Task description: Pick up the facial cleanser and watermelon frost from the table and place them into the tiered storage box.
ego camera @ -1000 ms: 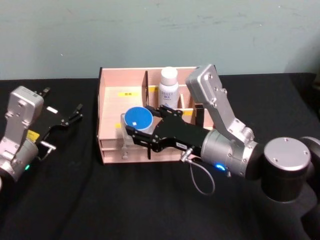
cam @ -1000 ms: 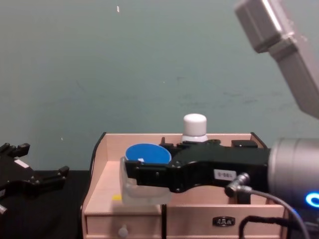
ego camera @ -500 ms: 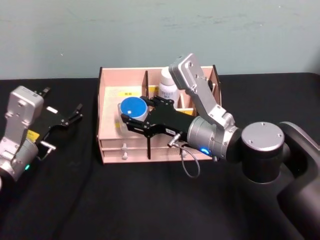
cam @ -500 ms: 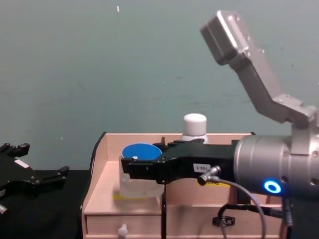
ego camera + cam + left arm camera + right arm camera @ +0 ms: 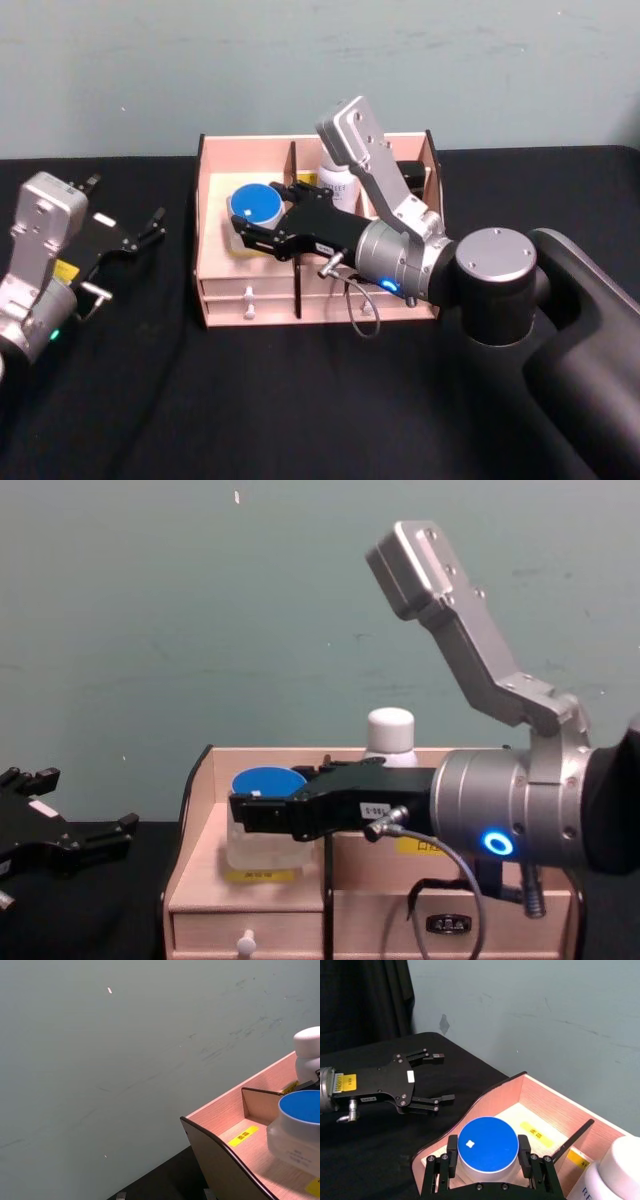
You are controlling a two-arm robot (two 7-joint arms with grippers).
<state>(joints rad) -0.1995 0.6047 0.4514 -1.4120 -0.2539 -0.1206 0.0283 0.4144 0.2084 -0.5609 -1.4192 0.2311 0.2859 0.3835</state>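
Note:
The watermelon frost (image 5: 252,204), a clear jar with a flat blue lid (image 5: 487,1145), hangs low inside the left compartment of the tiered storage box (image 5: 212,262). My right gripper (image 5: 256,218) is shut on it, one finger on each side (image 5: 451,1156). I cannot tell whether the jar touches the compartment floor (image 5: 262,820). The facial cleanser (image 5: 334,180), a white bottle with a rounded cap (image 5: 390,732), stands upright in the middle rear compartment, partly hidden by the right arm. My left gripper (image 5: 148,230) is held open above the table to the left of the box (image 5: 436,1079).
The box sits on a black tablecloth close to a pale green wall. Its front holds drawers with white knobs. A grey cable loop (image 5: 357,312) hangs from the right wrist in front of the drawers.
The right gripper carried the jar leftward and back from above the box's front edge, and lower into the left compartment. The left arm stayed still.

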